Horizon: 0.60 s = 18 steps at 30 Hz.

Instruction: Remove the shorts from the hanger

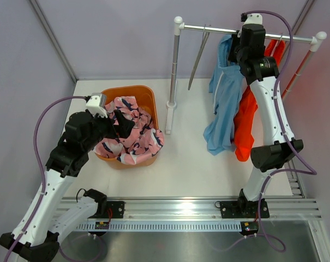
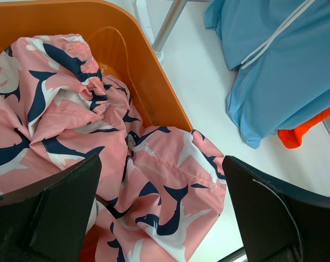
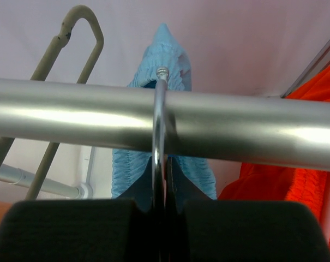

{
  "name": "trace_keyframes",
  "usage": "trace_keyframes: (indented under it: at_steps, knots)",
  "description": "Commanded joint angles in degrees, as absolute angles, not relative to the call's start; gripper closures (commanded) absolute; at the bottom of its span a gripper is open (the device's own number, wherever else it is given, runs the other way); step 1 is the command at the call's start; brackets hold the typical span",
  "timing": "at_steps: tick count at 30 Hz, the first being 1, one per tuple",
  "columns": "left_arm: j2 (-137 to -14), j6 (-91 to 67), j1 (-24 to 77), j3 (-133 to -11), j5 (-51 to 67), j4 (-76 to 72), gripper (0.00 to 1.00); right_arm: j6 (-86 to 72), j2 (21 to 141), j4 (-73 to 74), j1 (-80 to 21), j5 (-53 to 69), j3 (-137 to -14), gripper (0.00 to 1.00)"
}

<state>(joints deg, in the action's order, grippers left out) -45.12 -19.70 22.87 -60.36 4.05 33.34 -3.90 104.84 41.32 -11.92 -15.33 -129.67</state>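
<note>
The pink shorts with navy-and-white pattern lie bunched in the orange basket, one leg draped over its front rim. My left gripper hovers just above them, jaws wide open and empty; the pink shorts lie below its fingers. The light blue shorts and the bright orange shorts hang from the rail. My right gripper is at the rail, shut on the metal hanger hook of the light blue shorts. The orange shorts hang to the right.
An empty hanger hangs on the rail's left part, also in the right wrist view. The rack's left post stands just right of the basket, its right post by the right wall. The basket wall lies under my left wrist.
</note>
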Motion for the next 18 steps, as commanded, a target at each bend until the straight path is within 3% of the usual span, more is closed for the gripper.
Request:
trace_keyframes:
  at_steps: [1,18]
  knots:
    - [-45.4,-19.3,22.9,-60.4,5.7,30.7,0.01,-4.7,98.6,38.4,-11.5,-13.0,-132.1,1.0]
    - [-46.4,-19.7,22.9,-61.3,6.4,30.7,0.01,-7.6,89.1,36.6,-11.5,-7.5,-123.3,1.0]
